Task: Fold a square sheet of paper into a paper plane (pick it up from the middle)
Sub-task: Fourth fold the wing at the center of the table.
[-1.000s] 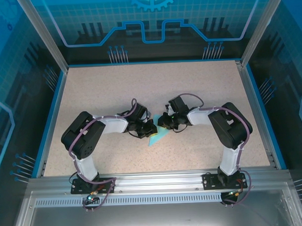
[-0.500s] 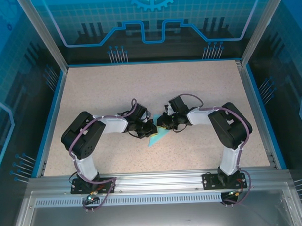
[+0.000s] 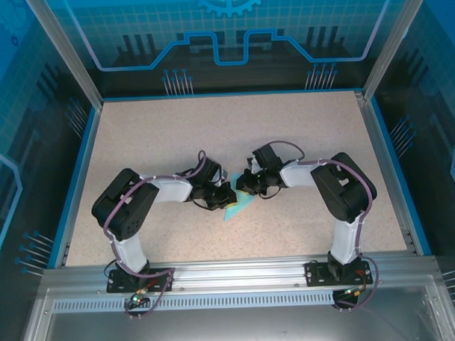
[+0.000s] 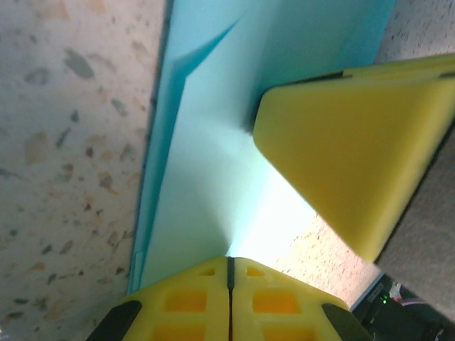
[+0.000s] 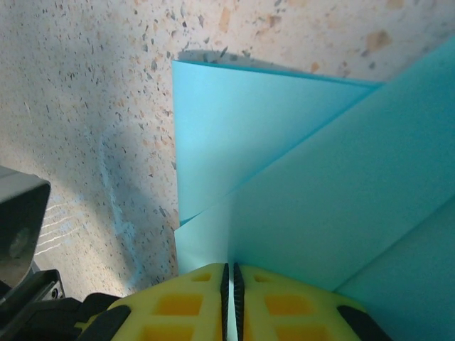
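arms: two, left arm [image 3: 150, 190] and right arm [image 3: 329, 178]
grippers: two, left gripper [image 4: 229, 273] and right gripper [image 5: 231, 273]
sheet of paper [image 3: 235, 209]: one
table [image 3: 211, 134]: one

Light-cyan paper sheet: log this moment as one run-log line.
object: light-cyan paper sheet, partly folded, on speckled table | left gripper: shut on sheet | right gripper: slightly open at sheet

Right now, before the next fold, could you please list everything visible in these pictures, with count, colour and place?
sheet of paper: one, light cyan, partly folded, on the table between the two grippers.
table: one, speckled beige, inside the enclosure.
enclosure panels: blue, see-through, with printed patterns, around the table.
aluminium rail: one, silver, at the near edge, carrying both arm bases.
left gripper: one, yellow fingers, shut, tips at the paper.
right gripper: one, yellow fingers, slightly open, tips at the paper.
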